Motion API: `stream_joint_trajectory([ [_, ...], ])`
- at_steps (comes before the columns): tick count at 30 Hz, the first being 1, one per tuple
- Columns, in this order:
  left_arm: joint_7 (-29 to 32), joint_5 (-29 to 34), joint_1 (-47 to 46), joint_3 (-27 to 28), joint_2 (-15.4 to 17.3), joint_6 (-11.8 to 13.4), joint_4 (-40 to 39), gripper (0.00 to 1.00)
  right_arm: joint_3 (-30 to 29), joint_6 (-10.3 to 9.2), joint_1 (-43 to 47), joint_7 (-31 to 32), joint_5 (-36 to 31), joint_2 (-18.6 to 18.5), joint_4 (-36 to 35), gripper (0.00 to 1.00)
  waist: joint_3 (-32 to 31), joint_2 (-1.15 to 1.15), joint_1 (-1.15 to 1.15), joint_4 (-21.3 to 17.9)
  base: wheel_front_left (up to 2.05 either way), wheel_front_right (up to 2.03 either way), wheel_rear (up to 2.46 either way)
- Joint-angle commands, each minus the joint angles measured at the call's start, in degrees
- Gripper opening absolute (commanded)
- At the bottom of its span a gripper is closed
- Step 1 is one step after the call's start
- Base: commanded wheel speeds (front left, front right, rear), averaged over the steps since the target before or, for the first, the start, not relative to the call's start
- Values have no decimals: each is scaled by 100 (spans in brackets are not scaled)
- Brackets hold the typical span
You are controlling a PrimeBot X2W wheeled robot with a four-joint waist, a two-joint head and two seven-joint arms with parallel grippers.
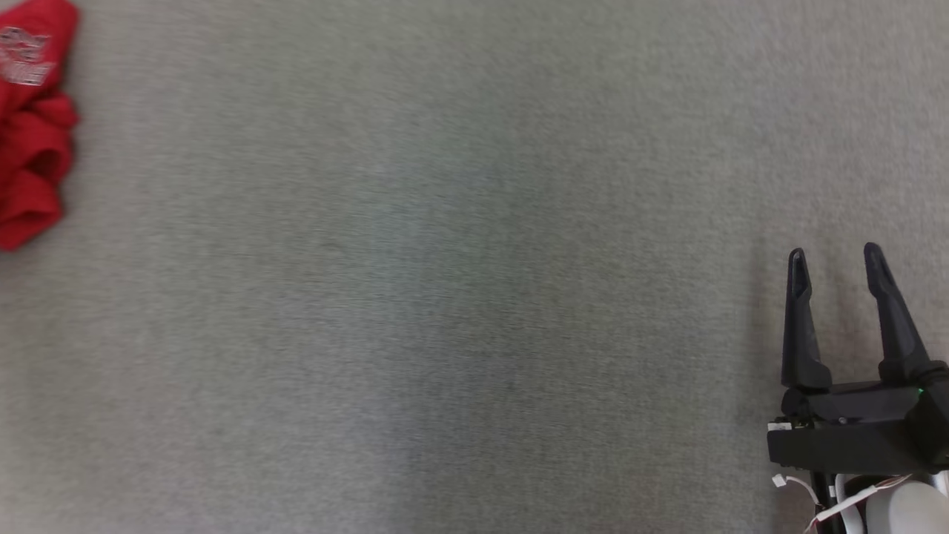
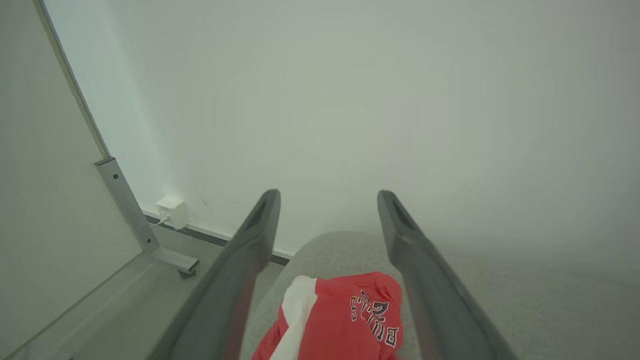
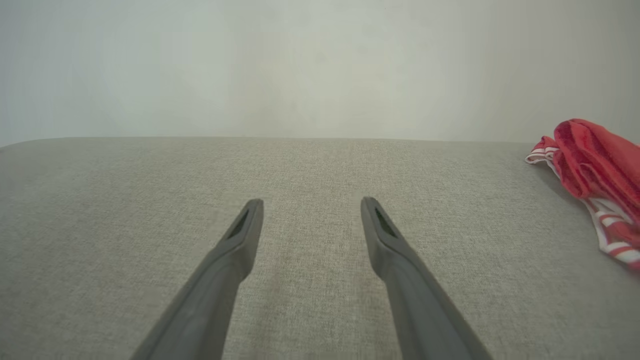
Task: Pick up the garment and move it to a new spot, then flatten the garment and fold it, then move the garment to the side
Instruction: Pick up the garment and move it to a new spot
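Observation:
The garment (image 1: 33,126) is a crumpled red piece with white lettering, lying at the far left edge of the grey fabric surface (image 1: 460,297). In the left wrist view the garment (image 2: 345,320) shows white trim and lies low between the fingers of my left gripper (image 2: 328,192), which is open and hangs above it, apart from the cloth. My right gripper (image 1: 834,254) is at the lower right, open, with nothing in it, far from the garment. In the right wrist view my right gripper (image 3: 311,201) hovers over bare fabric, and the garment (image 3: 595,165) lies at the right edge.
The rounded corner of the surface (image 2: 330,240) ends just beyond the garment. Past it stand a pale wall (image 2: 350,100), a metal post with a foot (image 2: 130,210) and a white wall plug (image 2: 172,211) near the floor.

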Motion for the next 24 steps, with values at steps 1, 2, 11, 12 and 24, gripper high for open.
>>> stream_joint_trajectory([
  [1, 13, -122, -136, -38, 90, 13, 196, 100, -17, 1, -6, 18, -51, 19, -71, 100, 480, -1, -2, -462, 0, 0, 0],
  [2, 34, -184, -199, -109, 132, 13, 372, 100, -28, 1, -1, 42, -80, 22, -122, 100, 508, -1, -2, -481, 0, 0, 0],
  [11, 711, -708, -483, -861, 470, 14, 1818, 100, -92, 1, 57, 209, -177, 37, -533, 100, 607, -1, -2, -605, 0, 0, 0],
  [12, 800, -807, -504, -917, 486, 14, 1932, 100, -100, 1, 74, 220, -172, 38, -566, 100, 605, -1, -2, -612, 0, 0, 0],
  [24, 2045, -1565, -369, -1756, 511, 14, 2577, 0, -140, 1, 172, 351, -196, 46, -784, 100, 551, -1, -2, -640, 0, 0, 0],
])
